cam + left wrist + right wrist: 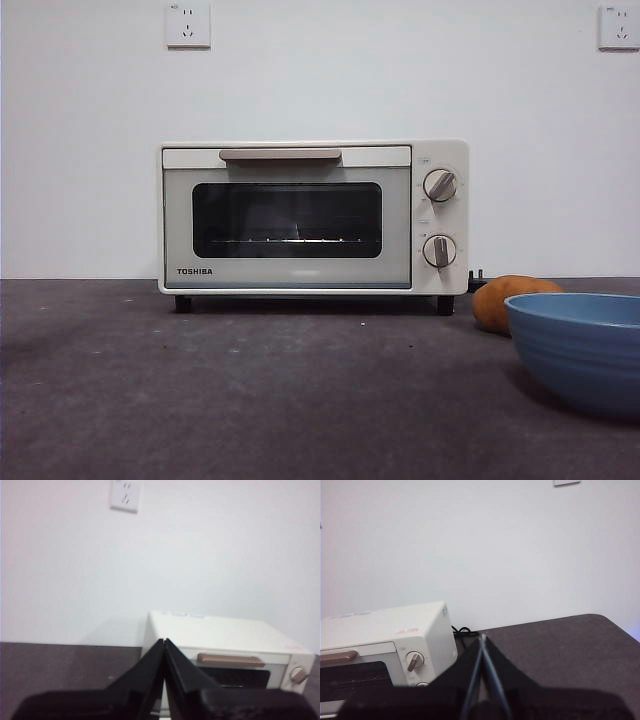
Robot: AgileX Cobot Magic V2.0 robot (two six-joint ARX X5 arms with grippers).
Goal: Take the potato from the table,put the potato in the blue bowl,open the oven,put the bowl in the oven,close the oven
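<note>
The cream-white oven [313, 217] stands at the back middle of the dark grey table [250, 390], its glass door closed and its beige handle [280, 154] along the top. An orange-brown potato [505, 298] lies on the table right of the oven, partly hidden behind the blue bowl [580, 345], which stands near and large at the right edge. Neither arm shows in the front view. My left gripper [165, 641] is shut and held high, facing the oven [225, 645]. My right gripper [482, 637] is shut too, raised beside the oven [385, 640].
A white wall runs behind the table with power sockets [188, 24] high on it. The oven's black cord [462, 631] lies coiled behind its right side. Two round knobs [439, 185] sit on the oven's right panel.
</note>
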